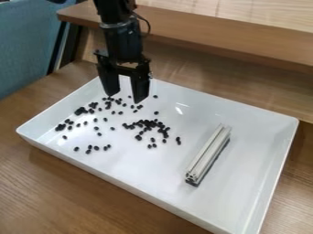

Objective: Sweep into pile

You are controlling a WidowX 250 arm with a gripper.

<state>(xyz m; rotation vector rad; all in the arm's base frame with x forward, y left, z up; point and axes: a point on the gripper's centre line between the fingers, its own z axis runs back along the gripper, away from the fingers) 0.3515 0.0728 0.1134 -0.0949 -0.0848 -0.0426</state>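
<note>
I hung over the far left part of the white tray (143, 171), my fingers (140, 87) spread wide and pointing down, with nothing held between them. Small dark pieces (148, 123) lay scattered over the tray's left half, some bunched near its middle, others strewn toward its left end. To their right, a pale ridged bar (209, 153) lay aslant in the tray, which sat on the wooden bench (61, 192).

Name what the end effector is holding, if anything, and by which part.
Nothing: the end effector hangs open, and the aluminum extrusion lies in the white tray.
</note>
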